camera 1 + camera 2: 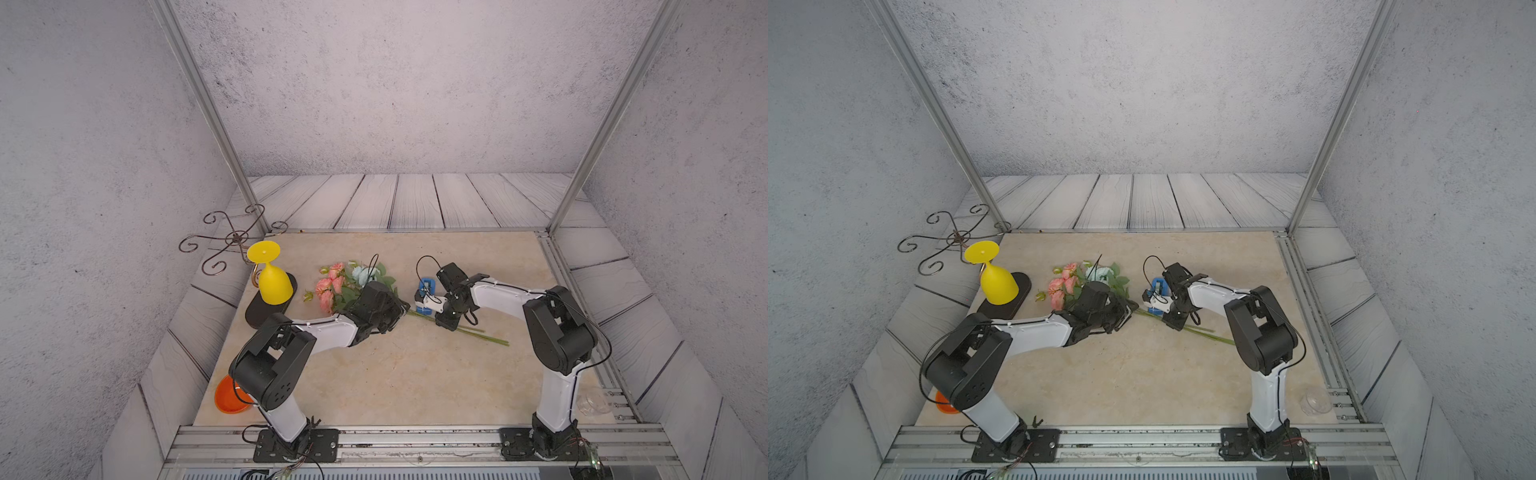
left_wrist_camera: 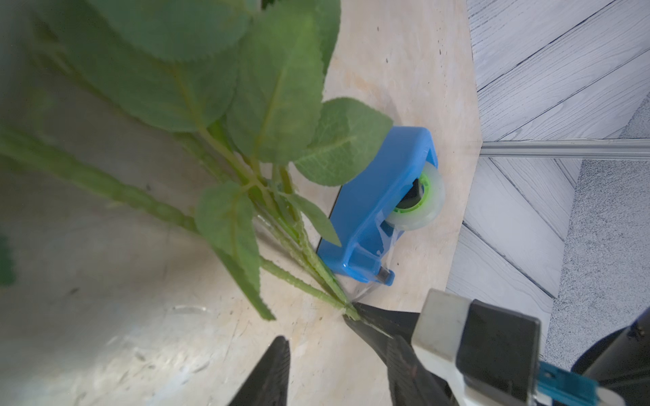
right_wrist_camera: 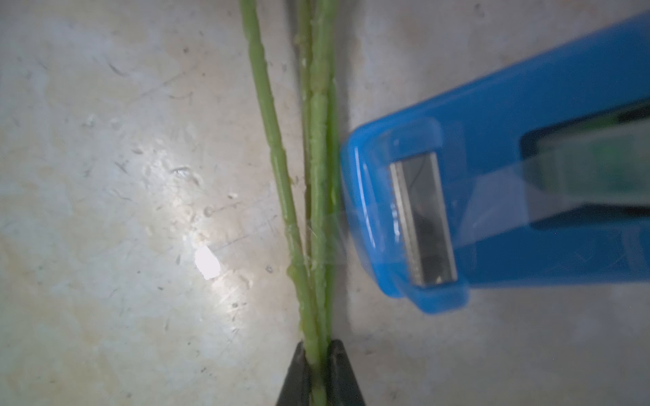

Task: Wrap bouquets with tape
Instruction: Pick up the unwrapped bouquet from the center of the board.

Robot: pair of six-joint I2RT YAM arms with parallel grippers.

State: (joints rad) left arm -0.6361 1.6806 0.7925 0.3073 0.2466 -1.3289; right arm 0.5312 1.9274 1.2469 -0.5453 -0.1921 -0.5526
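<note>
Lying a little left of centre and just below the middle in a top view, your bouquet (image 1: 347, 286) rests on the beige tabletop (image 1: 395, 382), with pink and pale blue blooms (image 1: 328, 291) toward the upper left and green stems (image 3: 318, 158) trailing to the lower right. Container one: blue tape dispenser (image 1: 427, 286), just right of centre, on the far side of the stems and just beside them. Contents: one pale translucent tape roll (image 2: 431, 200) on a green core, seated in its cradle. A clear strip of tape (image 3: 334, 242) runs from the metal cutter (image 3: 422, 221) across to the stems. Your right gripper (image 3: 318, 353) has its fingers pressed onto the stems, pinching them just along from the strip, toward their free ends. Your left gripper (image 2: 316, 328) is spread, with bare tabletop between the fingers and one fingertip right at the stems below the leaves (image 2: 274, 105); you cannot tell whether it touches them. The left arm (image 1: 328, 328) reaches over the foliage in both top views. Container two: yellow goblet (image 1: 273, 282), left of the bouquet, upside down with foot up and mouth down over the black oval base (image 1: 259, 318) of a scrolled wire rack (image 1: 235, 239); you cannot see inside it. Container three: orange bowl (image 1: 226, 399), lower left, partly hidden behind the left arm; contents cannot be told. Container four: clear cup (image 1: 594, 405), lower right near the table's edge; contents cannot be told.
</note>
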